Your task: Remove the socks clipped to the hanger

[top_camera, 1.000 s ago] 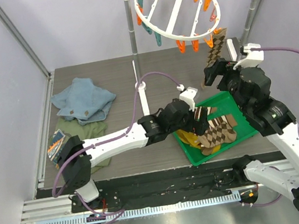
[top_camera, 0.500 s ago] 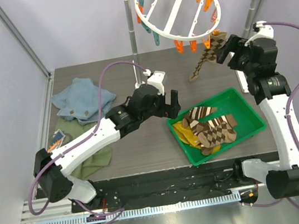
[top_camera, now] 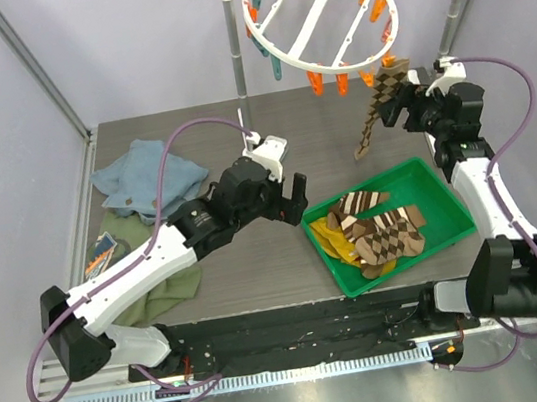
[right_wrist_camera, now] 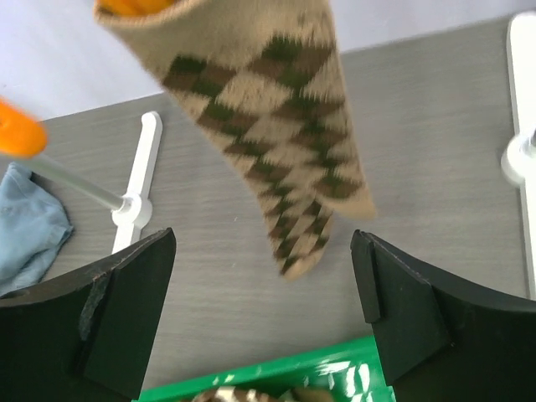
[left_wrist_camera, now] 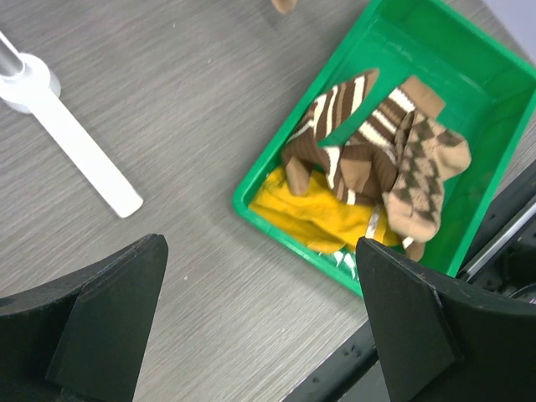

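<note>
The white ring hanger [top_camera: 272, 52] hangs from the rail at the back, its orange and teal clips dangling. One diamond-patterned sock [top_camera: 380, 103] hangs from an orange clip [top_camera: 387, 62] on its right side. My right gripper [top_camera: 405, 100] is open just right of that sock. In the right wrist view the sock [right_wrist_camera: 285, 142] dangles ahead of the open gripper [right_wrist_camera: 264, 239], touching neither finger. Striped socks [top_camera: 360, 205], diamond socks [top_camera: 395, 238] and a mustard sock [top_camera: 333, 237] lie in the green tray [top_camera: 442, 175]. My left gripper [top_camera: 293, 197] is open and empty over the table, left of the tray [left_wrist_camera: 293, 117].
A blue cloth [top_camera: 149, 178] and an olive-green cloth [top_camera: 154, 248] lie at the left, with a small packet [top_camera: 102, 251] beside them. The grey stand's poles [top_camera: 238, 64] [top_camera: 456, 1] rise at the back. One of its white feet [left_wrist_camera: 79, 159] lies under my left arm.
My left gripper has pulled back left from over the tray. My right arm has come down beside the hanging diamond sock. The hanger has swung a little.
</note>
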Robot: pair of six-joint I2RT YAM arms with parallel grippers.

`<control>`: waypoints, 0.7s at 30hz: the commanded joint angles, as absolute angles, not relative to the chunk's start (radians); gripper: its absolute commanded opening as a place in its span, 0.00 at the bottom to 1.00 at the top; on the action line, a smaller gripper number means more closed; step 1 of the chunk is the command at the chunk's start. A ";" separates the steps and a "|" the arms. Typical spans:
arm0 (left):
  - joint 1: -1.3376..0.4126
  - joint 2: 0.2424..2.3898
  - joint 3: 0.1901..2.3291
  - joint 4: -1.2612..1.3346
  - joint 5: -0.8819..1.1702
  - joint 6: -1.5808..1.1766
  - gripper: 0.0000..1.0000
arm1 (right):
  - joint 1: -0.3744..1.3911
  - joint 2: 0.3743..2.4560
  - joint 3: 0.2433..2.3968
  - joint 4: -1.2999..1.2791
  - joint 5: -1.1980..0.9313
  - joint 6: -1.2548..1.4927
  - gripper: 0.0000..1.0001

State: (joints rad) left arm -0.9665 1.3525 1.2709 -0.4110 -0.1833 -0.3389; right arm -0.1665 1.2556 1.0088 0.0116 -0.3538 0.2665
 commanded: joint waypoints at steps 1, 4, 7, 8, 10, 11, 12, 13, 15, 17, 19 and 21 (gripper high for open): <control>-0.968 1.301 1.258 -0.416 -0.183 -0.314 1.00 | -0.189 1.307 1.034 0.241 -0.449 0.121 0.96; -0.968 1.281 1.253 -0.411 -0.175 -0.318 1.00 | -0.206 1.365 1.048 0.259 -0.504 0.086 0.97; -0.968 1.261 1.247 -0.405 -0.158 -0.316 1.00 | -0.219 1.443 1.074 0.325 -0.612 0.069 0.97; -0.968 1.258 1.244 -0.403 -0.158 -0.316 1.00 | -0.221 1.466 1.086 0.331 -0.644 0.060 0.97; -0.969 1.249 1.241 -0.399 -0.163 -0.308 1.00 | -0.222 1.529 1.124 0.347 -0.701 0.051 0.97; -0.968 1.247 1.239 -0.399 -0.166 -0.307 1.00 | -0.222 1.548 1.137 0.351 -0.715 0.051 0.96; -0.968 1.246 1.238 -0.396 -0.173 -0.304 1.00 | -0.222 1.583 1.156 0.354 -0.748 0.054 0.95; -0.968 1.249 1.239 -0.399 -0.181 -0.299 1.00 | -0.222 1.594 1.164 0.370 -0.771 0.073 0.93; -0.968 1.247 1.241 -0.403 -0.202 -0.291 1.00 | -0.222 1.615 1.166 0.394 -0.845 0.098 0.87; -0.969 1.247 1.241 -0.400 -0.213 -0.281 1.00 | -0.222 1.620 1.161 0.428 -0.882 0.138 0.72; -0.968 1.250 1.236 -0.397 -0.213 -0.281 1.00 | -0.221 1.606 1.144 0.445 -0.871 0.161 0.31; -0.968 1.256 1.236 -0.394 -0.210 -0.282 1.00 | -0.218 1.574 1.100 0.446 -0.838 0.181 0.16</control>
